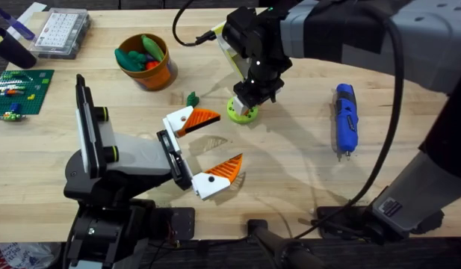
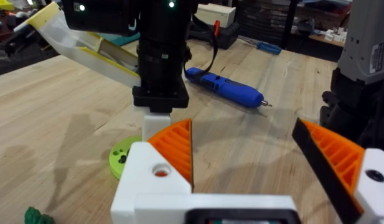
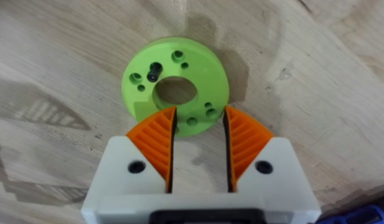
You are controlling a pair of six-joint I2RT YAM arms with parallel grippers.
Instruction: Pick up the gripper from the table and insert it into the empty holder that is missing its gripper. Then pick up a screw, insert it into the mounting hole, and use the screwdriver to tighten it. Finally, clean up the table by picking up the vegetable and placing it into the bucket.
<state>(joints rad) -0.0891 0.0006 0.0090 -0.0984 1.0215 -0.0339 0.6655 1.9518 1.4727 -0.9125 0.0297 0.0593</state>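
The lime-green round disc (image 1: pixel 243 111) (image 3: pixel 175 87) lies flat on the table (image 1: pixel 290 172), its central hole facing up. My right gripper (image 1: pixel 249 96) (image 3: pixel 200 140) hangs just over it, pointing down. Its orange pads stand a narrow gap apart above the piece's near rim, with nothing clamped between them. My left gripper (image 1: pixel 214 147) (image 2: pixel 254 155) is wide open and empty, well above the table on the near side of the piece (image 2: pixel 123 158). The blue screwdriver (image 1: pixel 344 119) (image 2: pixel 226 87) lies to the right. The tiny dark-green vegetable (image 1: pixel 192 98) (image 2: pixel 39 216) sits left of the piece. The orange bucket (image 1: pixel 160 73) stands behind it.
The bucket holds green and red toy foods. A clear parts box (image 1: pixel 62 31) and a green studded baseplate (image 1: pixel 17 91) sit at the far left. The right arm's dark body (image 1: pixel 260 37) looms over the table's back middle.
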